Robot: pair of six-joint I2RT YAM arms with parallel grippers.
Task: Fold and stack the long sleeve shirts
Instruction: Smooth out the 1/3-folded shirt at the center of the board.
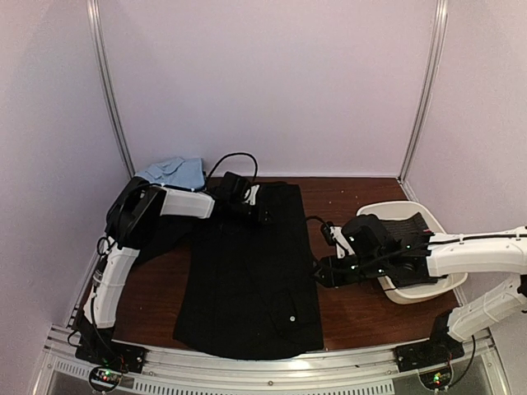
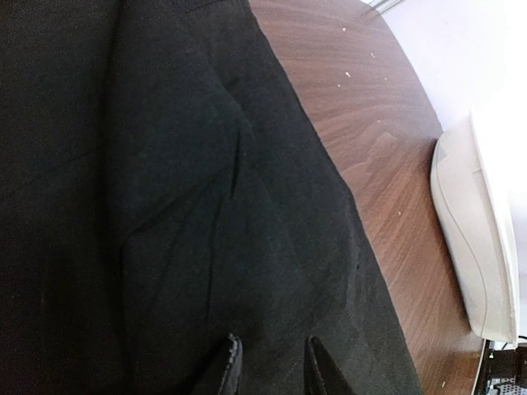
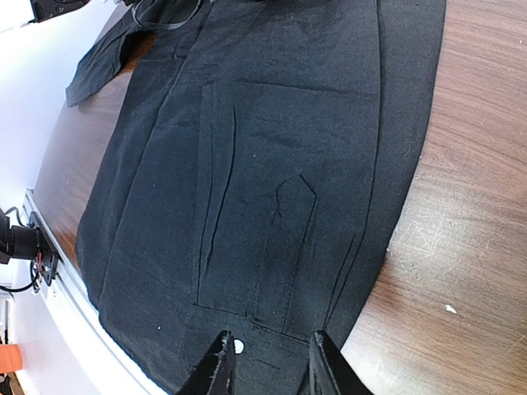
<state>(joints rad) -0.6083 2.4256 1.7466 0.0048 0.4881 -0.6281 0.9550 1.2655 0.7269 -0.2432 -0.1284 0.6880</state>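
A plain black long sleeve shirt (image 1: 247,271) lies spread flat in the middle of the wooden table, with a small white button (image 1: 291,316) near its front right corner. My left gripper (image 1: 259,216) is part shut over the shirt's far edge; its fingertips (image 2: 230,362) are down at the black cloth (image 2: 206,189). My right gripper (image 1: 317,276) is open at the shirt's right edge. In the right wrist view it (image 3: 270,366) sits over a cuff with a white button (image 3: 239,346) on the shirt (image 3: 263,148). A dark cloth (image 1: 418,225) lies in the white tray; its pattern is too small to tell.
A white tray (image 1: 412,292) stands at the right under my right arm, and shows in the left wrist view (image 2: 473,239). A light blue cloth (image 1: 177,173) is bunched at the back left. One black sleeve (image 3: 99,66) trails left under my left arm. Bare wood (image 1: 354,197) lies between shirt and tray.
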